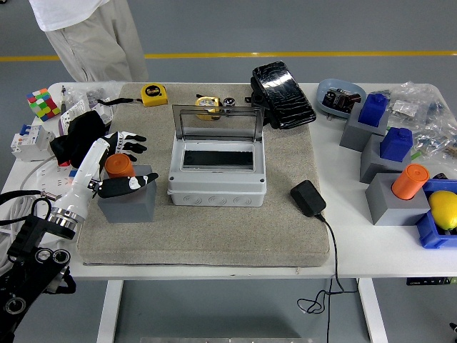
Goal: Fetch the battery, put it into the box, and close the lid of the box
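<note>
An orange battery (119, 166) stands upright in a grey holder block (128, 202) on the left of the beige mat. My left hand (137, 161) reaches over it from the left. The fingers (130, 141) are spread behind the battery and the thumb (132, 184) lies in front of it, not closed on it. The grey box (218, 182) sits mid-mat with its clear lid (217, 123) standing open. A second orange battery (410, 181) stands in a grey holder at the right.
A black adapter (308, 198) with cable lies right of the box. A black pouch (282, 85), tape measures (153, 93), blue blocks (395, 143) and a yellow lemon (444, 209) lie around. A person (89, 32) stands at the far left.
</note>
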Controlling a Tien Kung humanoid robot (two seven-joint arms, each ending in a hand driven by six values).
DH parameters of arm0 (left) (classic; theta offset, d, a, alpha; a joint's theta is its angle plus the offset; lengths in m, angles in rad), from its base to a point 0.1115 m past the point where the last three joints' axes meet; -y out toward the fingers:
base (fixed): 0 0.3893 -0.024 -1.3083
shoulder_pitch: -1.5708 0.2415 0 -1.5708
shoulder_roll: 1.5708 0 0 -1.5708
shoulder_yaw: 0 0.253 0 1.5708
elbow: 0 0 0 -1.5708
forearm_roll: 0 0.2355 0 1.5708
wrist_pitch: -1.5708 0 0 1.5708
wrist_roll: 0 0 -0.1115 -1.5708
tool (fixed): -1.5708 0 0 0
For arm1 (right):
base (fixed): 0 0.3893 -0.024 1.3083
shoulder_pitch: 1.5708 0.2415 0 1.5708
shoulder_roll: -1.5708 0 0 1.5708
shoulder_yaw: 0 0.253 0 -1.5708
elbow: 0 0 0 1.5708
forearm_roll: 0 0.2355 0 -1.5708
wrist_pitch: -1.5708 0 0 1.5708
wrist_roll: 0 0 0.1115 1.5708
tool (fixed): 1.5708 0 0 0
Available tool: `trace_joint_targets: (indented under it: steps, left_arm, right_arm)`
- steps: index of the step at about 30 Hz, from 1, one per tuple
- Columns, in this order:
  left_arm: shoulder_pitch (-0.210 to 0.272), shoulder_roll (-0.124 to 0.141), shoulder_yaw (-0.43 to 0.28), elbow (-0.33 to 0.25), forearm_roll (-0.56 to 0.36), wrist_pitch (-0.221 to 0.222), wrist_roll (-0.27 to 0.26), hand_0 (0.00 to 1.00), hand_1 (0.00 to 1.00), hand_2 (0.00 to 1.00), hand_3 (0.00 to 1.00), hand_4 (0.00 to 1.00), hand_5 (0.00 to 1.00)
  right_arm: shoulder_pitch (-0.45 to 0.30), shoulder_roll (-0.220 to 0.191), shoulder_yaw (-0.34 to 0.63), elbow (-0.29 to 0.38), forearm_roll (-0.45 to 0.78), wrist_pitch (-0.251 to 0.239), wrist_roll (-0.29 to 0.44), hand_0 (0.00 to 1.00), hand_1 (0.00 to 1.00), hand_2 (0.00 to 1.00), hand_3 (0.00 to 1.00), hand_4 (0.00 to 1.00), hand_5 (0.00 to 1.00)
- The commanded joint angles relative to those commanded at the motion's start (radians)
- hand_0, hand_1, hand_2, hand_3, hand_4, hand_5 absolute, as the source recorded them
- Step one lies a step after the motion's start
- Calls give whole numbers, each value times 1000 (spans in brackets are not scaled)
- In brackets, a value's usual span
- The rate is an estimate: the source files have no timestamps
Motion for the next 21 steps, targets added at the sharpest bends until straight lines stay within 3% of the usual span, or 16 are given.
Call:
trace_joint_targets:
  steps: [7, 8, 13, 14, 19, 20, 21]
  left_arm:
    - [-7, -10, 8, 24, -31, -1, -12, 396, 494, 495, 576, 998, 2]
    - [-8, -12, 10, 26, -38, -2, -16, 259, 373, 424, 481, 998, 2]
    - [-9, -17, 15, 33, -64, -1, -35, 259, 373, 424, 481, 998, 2]
    - [-10, -18, 16, 35, -71, 0, -42, 167, 199, 304, 364, 998, 2]
    - [-19, -22, 21, 47, -96, 12, -64, 167, 199, 304, 364, 998, 2]
    - [-22, -24, 23, 50, -102, 13, -68, 147, 124, 224, 279, 998, 2]
    - [-24, -26, 25, 53, -109, 16, -73, 147, 124, 224, 279, 998, 2]
  right_arm:
    - [-3, 1, 4, 0, -1, 1, 0, 661, 631, 631, 544, 941, 442]
    - [-3, 2, 5, 0, -1, 1, 0, 662, 630, 631, 544, 941, 444]
    - [-3, 2, 7, 1, -2, 0, 1, 662, 630, 631, 544, 941, 444]
    - [-3, 2, 7, 1, -2, 0, 1, 660, 630, 632, 545, 942, 443]
    - [-4, 1, 6, 1, -2, 0, 1, 660, 630, 632, 545, 942, 443]
    - [-4, 1, 7, 1, -1, 0, 1, 660, 630, 631, 544, 942, 444]
    - [-4, 1, 7, 1, -2, -1, 1, 660, 630, 631, 544, 942, 444]
